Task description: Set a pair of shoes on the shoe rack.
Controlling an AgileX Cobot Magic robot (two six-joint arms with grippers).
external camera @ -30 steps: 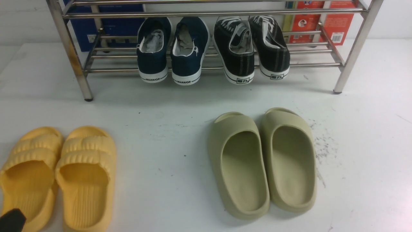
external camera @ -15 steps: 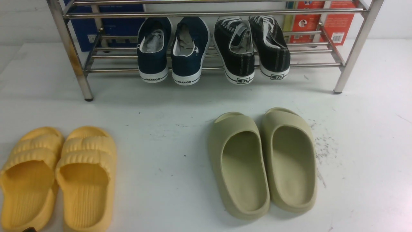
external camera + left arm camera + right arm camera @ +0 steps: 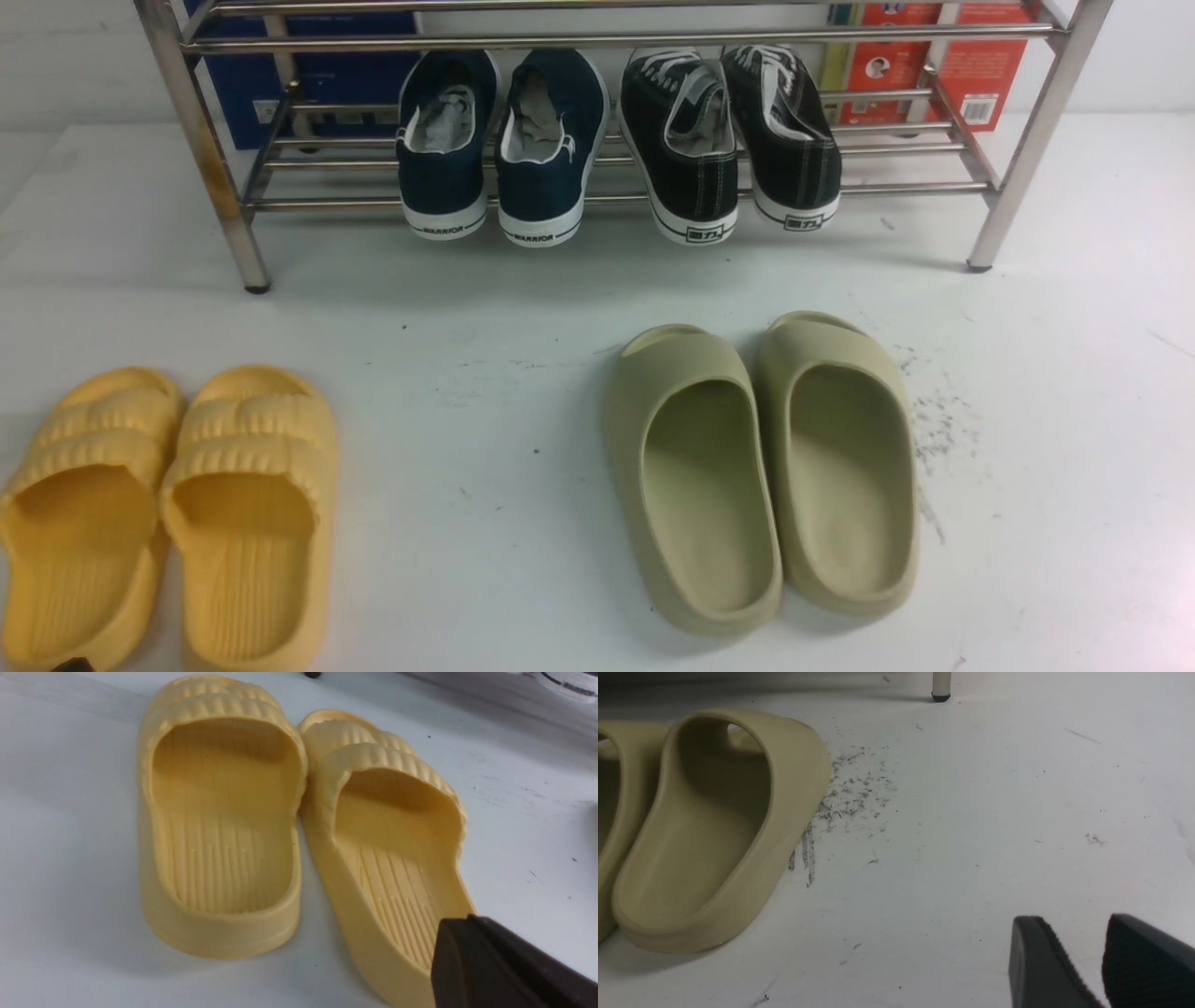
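Observation:
The pair of shoes, two navy slip-ons with white soles, stands heel-out on the lower rails of the shoe rack (image 3: 317, 201); the left shoe (image 3: 444, 149) and the right shoe (image 3: 549, 154) touch side by side. My left gripper (image 3: 467, 920) is shut and empty, low over the heel of a yellow slide, far from the rack; only a dark speck of it (image 3: 70, 665) shows in the front view. My right gripper (image 3: 1069, 926) is slightly open and empty over bare table, right of the olive slides.
Black lace-up sneakers (image 3: 728, 140) sit on the rack right of the navy pair. Olive-green slides (image 3: 761, 467) lie front centre, yellow slides (image 3: 168, 513) front left. A rack leg (image 3: 941, 686) stands far ahead of the right gripper. Boxes stand behind the rack.
The left gripper's dark tip has drawn back out of the lower left corner of the front view. The shoes and slides have not moved.

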